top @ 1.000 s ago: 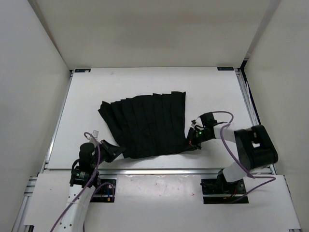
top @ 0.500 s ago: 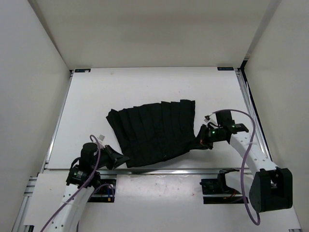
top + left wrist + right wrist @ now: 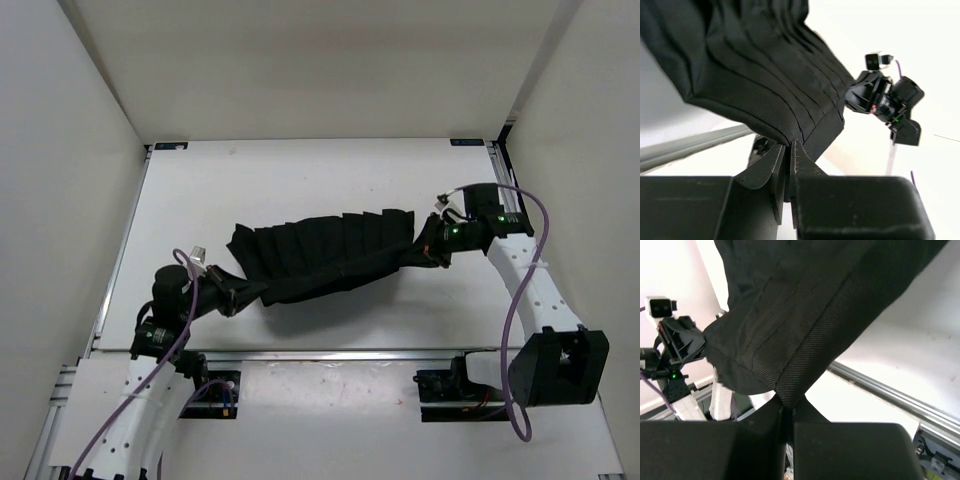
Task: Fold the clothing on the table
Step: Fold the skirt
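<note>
The clothing (image 3: 325, 252), a black pleated skirt-like garment, hangs stretched between my two grippers above the white table (image 3: 300, 180). My left gripper (image 3: 232, 300) is shut on its lower left corner; in the left wrist view the hem (image 3: 775, 131) is pinched between the jaws. My right gripper (image 3: 428, 250) is shut on the lower right corner, and the folded corner of the clothing (image 3: 790, 390) sits in its closed jaws. The garment's near edge is lifted and sags in the middle. Its far edge appears to rest on the table.
A metal rail (image 3: 320, 353) runs along the table's near edge, seen also as the rail (image 3: 890, 395) in the right wrist view. White panels (image 3: 70, 150) wall the table on the left, back and right.
Both grippers have lifted the clothing's near corners and carried them away from the near edge. The right arm moved up and back, slightly to the right; the flat garment now hangs as a narrower band.
</note>
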Robot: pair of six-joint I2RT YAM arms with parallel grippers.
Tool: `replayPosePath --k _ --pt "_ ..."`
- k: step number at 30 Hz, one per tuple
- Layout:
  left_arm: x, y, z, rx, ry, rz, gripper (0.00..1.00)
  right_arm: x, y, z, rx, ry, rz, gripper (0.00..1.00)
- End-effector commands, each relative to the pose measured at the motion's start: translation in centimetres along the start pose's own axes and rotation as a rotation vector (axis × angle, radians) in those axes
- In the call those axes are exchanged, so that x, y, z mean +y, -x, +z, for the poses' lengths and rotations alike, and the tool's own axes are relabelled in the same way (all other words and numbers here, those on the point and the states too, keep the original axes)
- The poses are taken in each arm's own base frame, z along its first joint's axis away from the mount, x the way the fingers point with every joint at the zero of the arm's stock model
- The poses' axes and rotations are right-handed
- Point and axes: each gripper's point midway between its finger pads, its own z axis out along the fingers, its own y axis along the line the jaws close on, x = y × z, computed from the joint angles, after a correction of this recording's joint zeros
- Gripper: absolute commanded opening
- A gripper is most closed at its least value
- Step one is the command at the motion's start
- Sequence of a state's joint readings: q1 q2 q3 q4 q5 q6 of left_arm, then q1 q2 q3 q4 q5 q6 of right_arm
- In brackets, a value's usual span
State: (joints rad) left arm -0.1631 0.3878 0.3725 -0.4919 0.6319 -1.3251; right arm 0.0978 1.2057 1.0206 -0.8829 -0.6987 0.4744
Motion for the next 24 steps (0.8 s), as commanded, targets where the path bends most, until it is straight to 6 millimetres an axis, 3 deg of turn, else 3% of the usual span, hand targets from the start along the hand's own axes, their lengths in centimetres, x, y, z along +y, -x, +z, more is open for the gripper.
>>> replayPosePath --k 1,8,18,21,24 --pt "-4.0 1.2 -0.1 -0.026 -0.097 0.057 0.00 1.6 2.1 -0.8 -0.028 0.018 -0.022 0.00" --pt "-7.1 2.8 0.1 -0.062 -0.150 0.055 0.00 3.7 5.5 -1.3 -0.060 0.042 -0.040 0.00" --pt "-9.6 4.7 0.9 -0.080 -0.176 0.061 0.00 5.4 10.5 -0.4 -0.051 0.057 -0.037 0.00" --pt "-10.6 4.9 0.7 -0.093 -0.186 0.082 0.00 5.7 10.7 -0.7 -0.062 0.037 -0.055 0.00" --pt "-10.0 4.5 0.3 -0.091 -0.165 0.064 0.00 5.4 9.7 -0.8 -0.053 0.026 -0.050 0.00"
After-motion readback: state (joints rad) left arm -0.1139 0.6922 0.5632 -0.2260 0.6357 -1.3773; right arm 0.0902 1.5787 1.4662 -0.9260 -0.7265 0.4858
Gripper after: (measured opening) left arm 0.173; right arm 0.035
